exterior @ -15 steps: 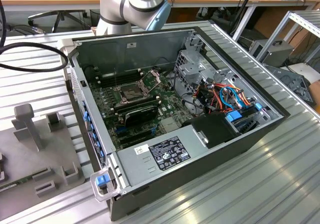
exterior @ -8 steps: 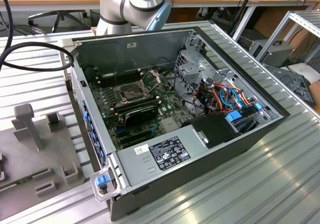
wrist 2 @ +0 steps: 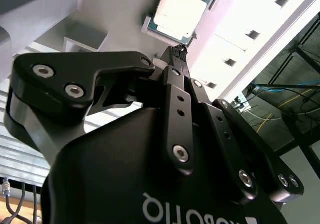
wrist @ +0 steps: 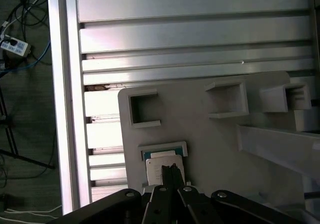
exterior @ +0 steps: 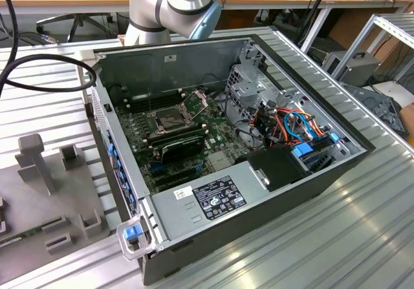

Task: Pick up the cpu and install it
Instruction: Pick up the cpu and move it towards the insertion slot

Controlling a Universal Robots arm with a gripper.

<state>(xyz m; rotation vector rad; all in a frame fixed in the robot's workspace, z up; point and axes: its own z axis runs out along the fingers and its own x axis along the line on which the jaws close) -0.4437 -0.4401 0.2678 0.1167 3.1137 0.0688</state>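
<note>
Hand [wrist 2: 178, 49] closed, fingertips pressed together (gripping nothing), just over the cpu [wrist 2: 181, 8]. Cpu lies flat in a framed recess near the edge of the grey fixture plate [wrist: 200, 134] on the worktop [wrist: 200, 33].

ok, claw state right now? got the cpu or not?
claw: closed, fingertips together, holding nothing. It points at the cpu, which lies in its grey holder.

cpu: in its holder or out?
In. The cpu lies flat inside the grey holder in both wrist views; the shut pincer points at it.
</note>
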